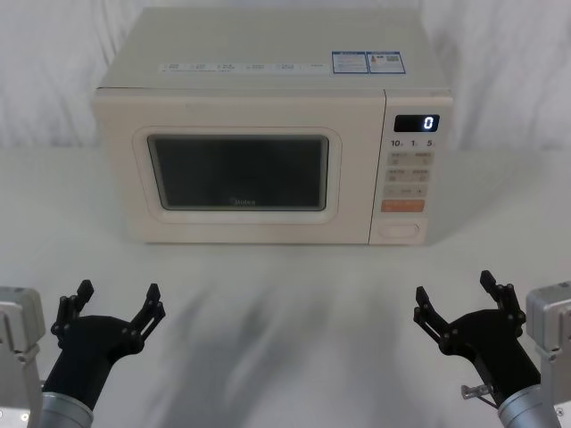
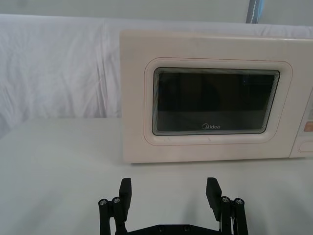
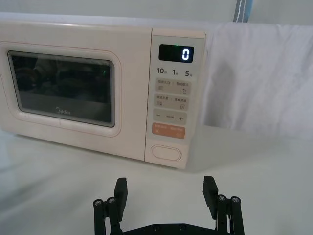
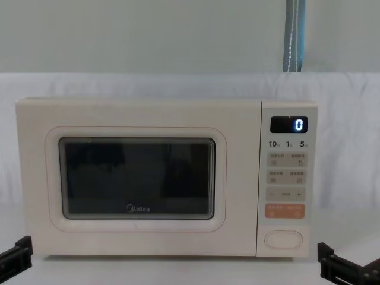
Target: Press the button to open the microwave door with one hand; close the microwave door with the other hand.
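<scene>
While both arms sit low at the frame's bottom corners in the head view, the left gripper (image 1: 116, 305) at lower left and the right gripper (image 1: 457, 293) at lower right each hold their jaws spread wide, gripping nothing. Both hang over the white worktop (image 1: 285, 312), well apart from each other and short of the microwave (image 1: 272, 134). In the chest view a black fingertip of each pokes in at the bottom corners, left (image 4: 15, 255) and right (image 4: 341, 267).

Between the grippers and the oven's front lies a bare strip of worktop with nothing on it to block a reach. From the left wrist view the left gripper (image 2: 168, 191) faces the door's window; from the right wrist view the right gripper (image 3: 165, 191) faces the control panel (image 3: 171, 103).

The door (image 1: 241, 174) is shut, flush with the front, its dark window marked "Midea" and filling the centre of the frame. To its right the panel carries a display (image 1: 417, 123) reading 0, small beige keys, an orange key (image 1: 402, 206), and at the very bottom the button (image 1: 398, 232), oval and untouched.

Open worktop runs on either side of the oven, and white cloth (image 4: 344, 119) hangs behind it.
</scene>
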